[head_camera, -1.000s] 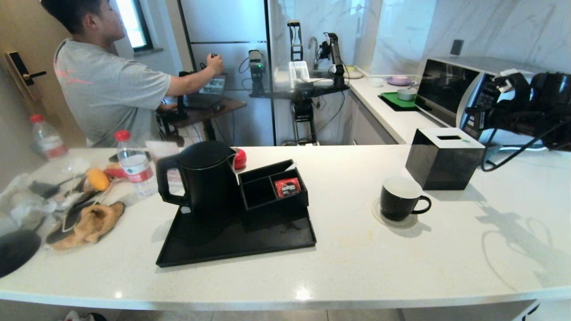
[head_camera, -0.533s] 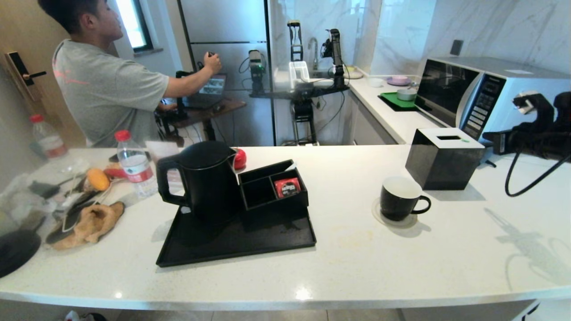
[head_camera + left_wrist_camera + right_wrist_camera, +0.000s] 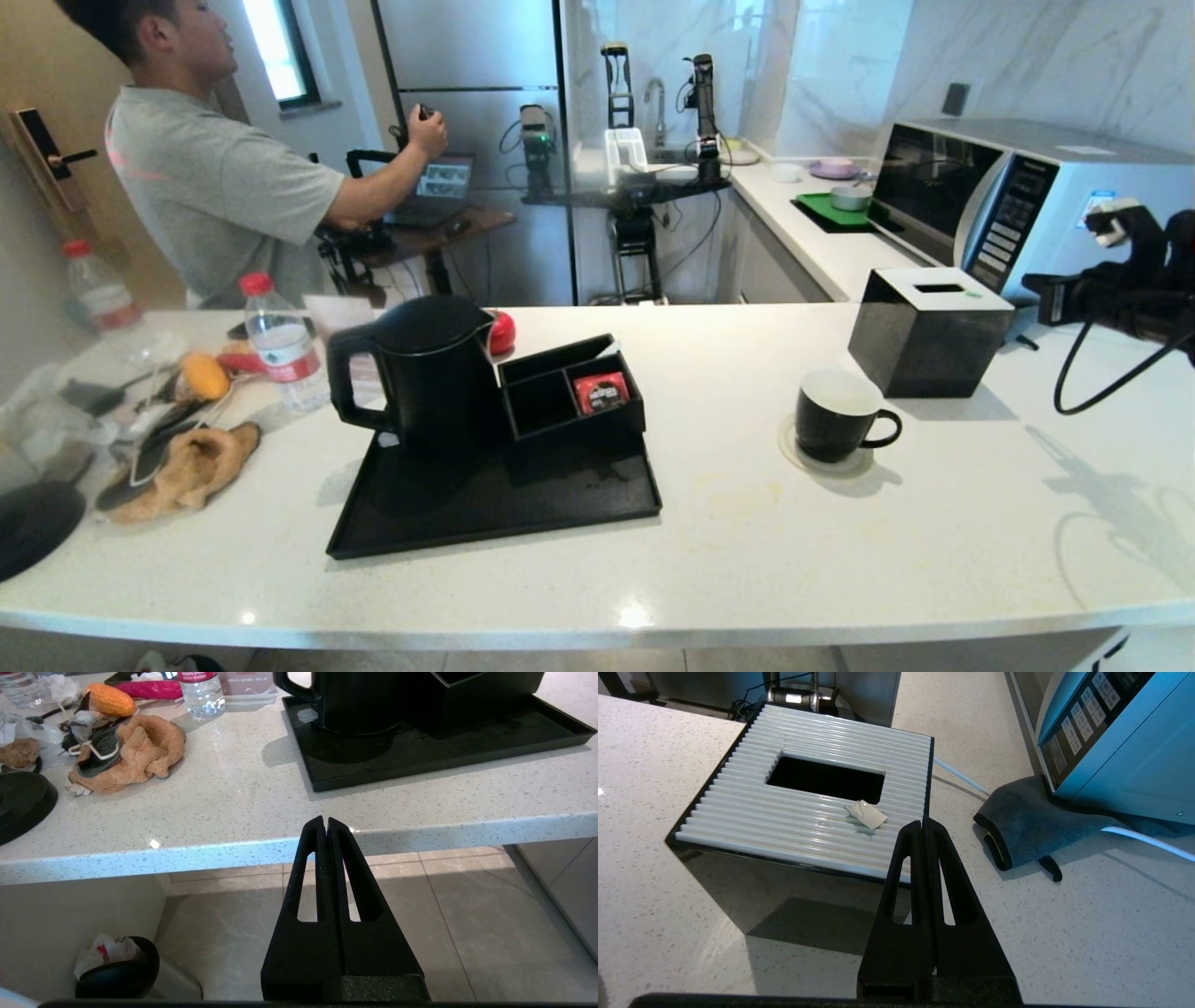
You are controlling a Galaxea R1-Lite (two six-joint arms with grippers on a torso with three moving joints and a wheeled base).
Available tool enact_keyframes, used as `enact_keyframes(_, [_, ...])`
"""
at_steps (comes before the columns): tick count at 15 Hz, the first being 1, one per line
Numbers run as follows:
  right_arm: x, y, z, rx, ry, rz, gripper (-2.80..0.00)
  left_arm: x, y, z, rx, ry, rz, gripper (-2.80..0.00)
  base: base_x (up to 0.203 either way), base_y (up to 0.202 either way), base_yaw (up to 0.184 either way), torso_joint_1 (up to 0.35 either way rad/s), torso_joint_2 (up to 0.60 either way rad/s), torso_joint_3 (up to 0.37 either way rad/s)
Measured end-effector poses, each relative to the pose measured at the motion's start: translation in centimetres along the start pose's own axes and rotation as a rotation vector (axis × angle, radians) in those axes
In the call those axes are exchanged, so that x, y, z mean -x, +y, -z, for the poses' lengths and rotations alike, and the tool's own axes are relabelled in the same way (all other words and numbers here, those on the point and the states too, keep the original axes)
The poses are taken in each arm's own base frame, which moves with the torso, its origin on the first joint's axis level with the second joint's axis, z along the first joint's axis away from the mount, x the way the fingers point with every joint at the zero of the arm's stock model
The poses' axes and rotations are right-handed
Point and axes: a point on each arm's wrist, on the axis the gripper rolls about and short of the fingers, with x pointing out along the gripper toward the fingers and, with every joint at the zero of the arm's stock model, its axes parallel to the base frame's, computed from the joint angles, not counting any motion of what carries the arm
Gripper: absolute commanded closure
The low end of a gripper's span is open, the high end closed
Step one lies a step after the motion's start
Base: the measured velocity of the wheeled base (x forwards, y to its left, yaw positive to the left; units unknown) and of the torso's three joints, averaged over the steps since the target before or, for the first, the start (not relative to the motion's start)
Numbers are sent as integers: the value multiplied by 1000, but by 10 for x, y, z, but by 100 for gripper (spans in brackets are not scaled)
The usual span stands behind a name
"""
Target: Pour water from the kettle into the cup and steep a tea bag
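Presently the right tool [image 3: 923,823] is pressed fully together and holds nothing; it hangs above the table [image 3: 840,560] near the right edge, over the near right corner of the black tissue box [image 3: 803,798], beside a grey cloth [image 3: 1031,826] lying at the foot of the microwave [image 3: 990,187]. In the head view the right arm [image 3: 1120,299] enters from the right edge, raised clear of the surface. The left tool [image 3: 326,821] is likewise pressed together and empty, held low just outside the near edge of the table, over the floor.

The cup [image 3: 836,415] stands upright on a round coaster, right of centre, near the tissue box but apart from it, handle toward the right edge. The kettle [image 3: 425,373] stands upright on the far left part of the black tray [image 3: 485,513], left of centre, handle toward the left edge, lid on. Touching it on the tray is a black divided organiser [image 3: 569,397]; a red sachet [image 3: 600,392] sits in its right compartment. The tea bag cannot be made out in any view.

A red-capped bottle [image 3: 280,345] stands left of the kettle, well apart from both tools
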Motion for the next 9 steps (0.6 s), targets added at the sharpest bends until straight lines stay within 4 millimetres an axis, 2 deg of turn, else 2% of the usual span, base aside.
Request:
enact_keyframes(4, [-15,-3,4,-16,-11,-3,0,0,0,0,0,0,0,0,0,0,0,0,0,0])
enact_keyframes(9, [-27,12,-1,-37,-33,-41,0,0,0,0,0,0,0,0,0,0,0,0,0,0])
